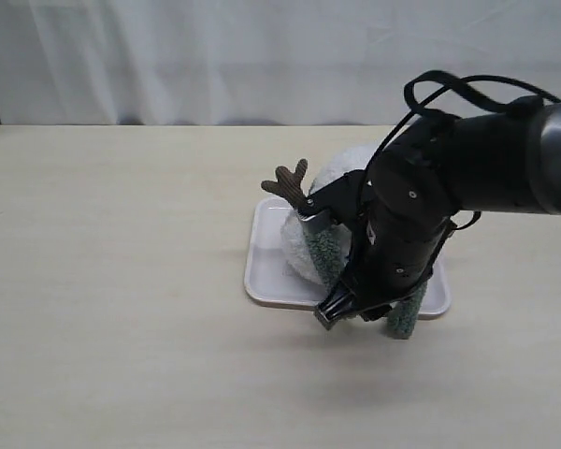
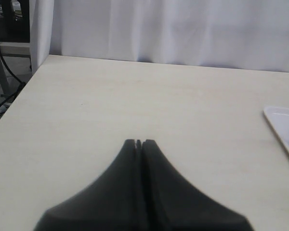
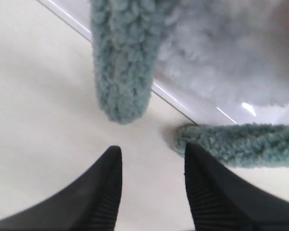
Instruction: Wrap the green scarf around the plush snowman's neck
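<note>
The plush snowman (image 1: pixel 341 168) stands on a white tray (image 1: pixel 262 271), mostly hidden behind my right arm; one brown twig arm (image 1: pixel 288 182) sticks out. The green scarf (image 1: pixel 323 253) hangs down its front, and another stretch (image 1: pixel 402 318) reaches over the tray's front edge. The neck is hidden. My right gripper (image 1: pixel 344 309) hovers open at that front edge, holding nothing. In the right wrist view one scarf end (image 3: pixel 123 72) droops over the tray rim (image 3: pixel 168 96) below the white body (image 3: pixel 231 48); the right gripper (image 3: pixel 151 151) has nothing between its fingers. My left gripper (image 2: pixel 139 143) is shut and empty over bare table.
A white curtain (image 1: pixel 215 56) closes off the back of the pale wooden table (image 1: pixel 103 281). The left wrist view shows the table's far left edge (image 2: pixel 36 72) and a corner of the tray (image 2: pixel 284 125). Black cables (image 1: pixel 467 89) loop above my right arm.
</note>
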Tool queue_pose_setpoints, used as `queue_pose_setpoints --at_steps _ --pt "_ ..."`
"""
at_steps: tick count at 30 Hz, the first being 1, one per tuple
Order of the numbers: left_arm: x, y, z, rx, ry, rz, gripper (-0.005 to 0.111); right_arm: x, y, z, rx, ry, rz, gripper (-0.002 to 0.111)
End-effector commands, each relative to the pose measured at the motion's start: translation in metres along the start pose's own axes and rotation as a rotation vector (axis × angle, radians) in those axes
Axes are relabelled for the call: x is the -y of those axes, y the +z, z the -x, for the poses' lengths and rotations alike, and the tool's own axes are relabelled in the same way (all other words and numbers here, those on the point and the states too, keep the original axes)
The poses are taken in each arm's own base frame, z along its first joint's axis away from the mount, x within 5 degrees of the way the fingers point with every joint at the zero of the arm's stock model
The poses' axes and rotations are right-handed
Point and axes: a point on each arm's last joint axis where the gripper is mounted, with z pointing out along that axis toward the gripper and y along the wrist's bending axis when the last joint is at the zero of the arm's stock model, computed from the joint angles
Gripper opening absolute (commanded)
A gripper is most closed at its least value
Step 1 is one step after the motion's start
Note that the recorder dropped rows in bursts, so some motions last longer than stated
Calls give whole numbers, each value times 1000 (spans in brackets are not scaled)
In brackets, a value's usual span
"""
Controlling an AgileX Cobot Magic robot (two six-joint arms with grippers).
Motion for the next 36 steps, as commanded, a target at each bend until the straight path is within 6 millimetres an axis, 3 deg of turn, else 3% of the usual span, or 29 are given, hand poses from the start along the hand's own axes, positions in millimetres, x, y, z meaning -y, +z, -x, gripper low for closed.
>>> queue_pose_setpoints --at_steps 1,5,8,13,17,19,29,34,36 --pt "0 0 0 11 1 -1 0 4 -24 -7 6 14 -2 41" --pt "0 0 0 11 1 -1 0 8 -39 -12 29 49 -12 41" --pt "0 0 0 11 1 -1 0 22 -42 -13 103 126 -138 41" --pt "0 0 0 11 1 -1 0 37 -31 -24 144 270 -326 48" --pt "0 0 0 11 1 -1 0 31 -17 -33 151 264 -289 64" --pt "0 0 0 11 1 -1 0 30 -11 -35 181 270 -262 66" --pt "0 0 0 11 1 -1 0 48 27 -49 265 418 -99 61" --pt "0 0 0 11 1 -1 0 46 39 -52 285 414 -42 47" --pt "0 0 0 11 1 -1 0 43 39 -51 317 405 -10 36"
